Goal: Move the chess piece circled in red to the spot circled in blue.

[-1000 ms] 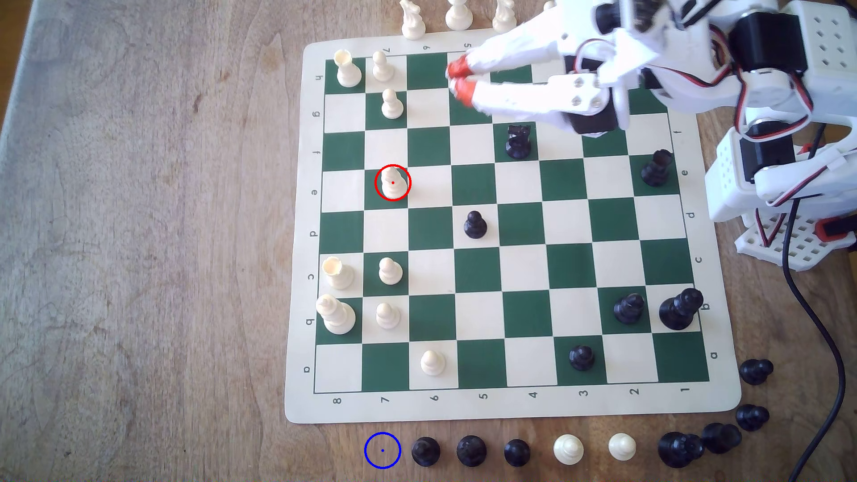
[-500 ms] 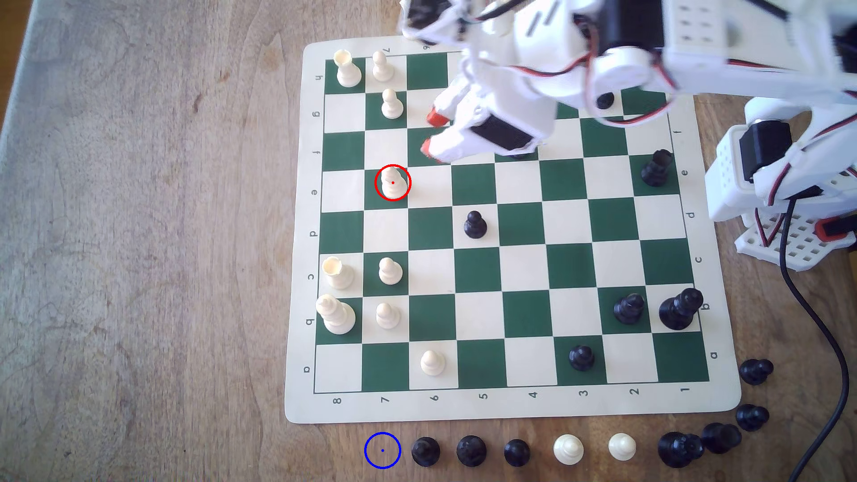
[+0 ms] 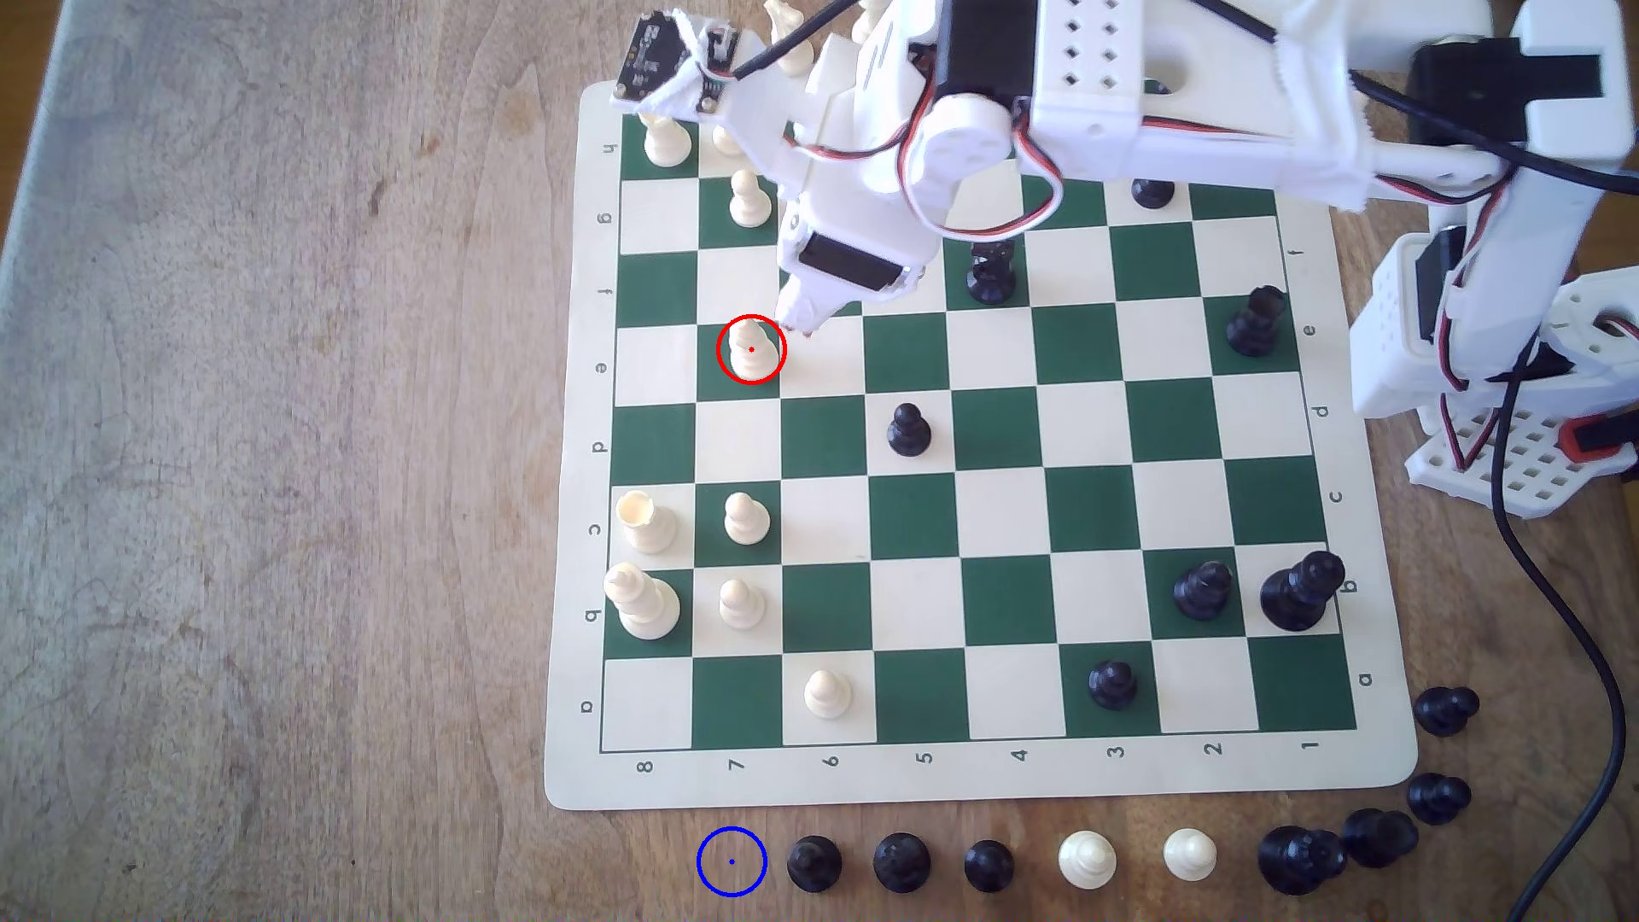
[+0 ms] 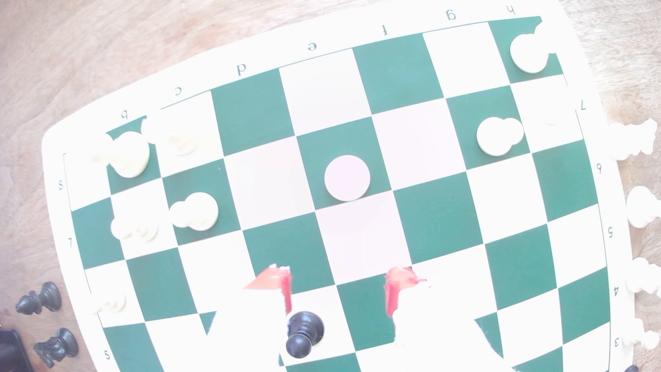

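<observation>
The chess piece (image 3: 751, 348), a cream-white pawn ringed in red, stands on a green square in file 7, row e. In the wrist view the chess piece (image 4: 347, 177) appears from above as a pale round disc. My gripper (image 3: 800, 321) points down at the board just to the exterior view's right of the pawn, apart from it. In the wrist view the gripper (image 4: 339, 286) is open, its red-tipped fingers (image 4: 284, 286) wide apart, with a black pawn on the board between them and the pawn a little beyond the tips. The spot (image 3: 732, 861), a blue circle on bare wood, lies off the board's near edge.
A white pawn (image 3: 749, 199) stands two squares behind the circled one. A black pawn (image 3: 907, 430) and a black knight (image 3: 990, 270) stand nearby. A row of captured pieces starts with a black pawn (image 3: 813, 862) right beside the blue circle. A black cable (image 3: 1561, 621) hangs at the right.
The arm swung from the board's far edge toward the exterior view's left and forward, tilting down beside the circled pawn. The fingertips, close together a second ago, have spread apart.
</observation>
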You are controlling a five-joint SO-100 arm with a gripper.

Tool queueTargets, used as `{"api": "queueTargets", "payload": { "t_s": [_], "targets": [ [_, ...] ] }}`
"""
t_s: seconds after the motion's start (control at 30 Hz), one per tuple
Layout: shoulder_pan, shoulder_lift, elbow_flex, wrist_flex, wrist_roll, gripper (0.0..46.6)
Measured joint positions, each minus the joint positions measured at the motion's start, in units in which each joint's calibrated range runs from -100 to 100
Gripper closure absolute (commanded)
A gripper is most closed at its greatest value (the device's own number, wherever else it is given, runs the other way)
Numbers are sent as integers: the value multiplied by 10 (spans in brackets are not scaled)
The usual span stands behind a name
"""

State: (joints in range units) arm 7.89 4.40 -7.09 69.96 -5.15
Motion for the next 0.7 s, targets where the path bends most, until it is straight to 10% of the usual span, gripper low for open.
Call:
{"api": "queueTargets", "payload": {
  "t_s": [0.7],
  "targets": [
    [6, 173, -188, 16, -5, 272]
  ]
}}
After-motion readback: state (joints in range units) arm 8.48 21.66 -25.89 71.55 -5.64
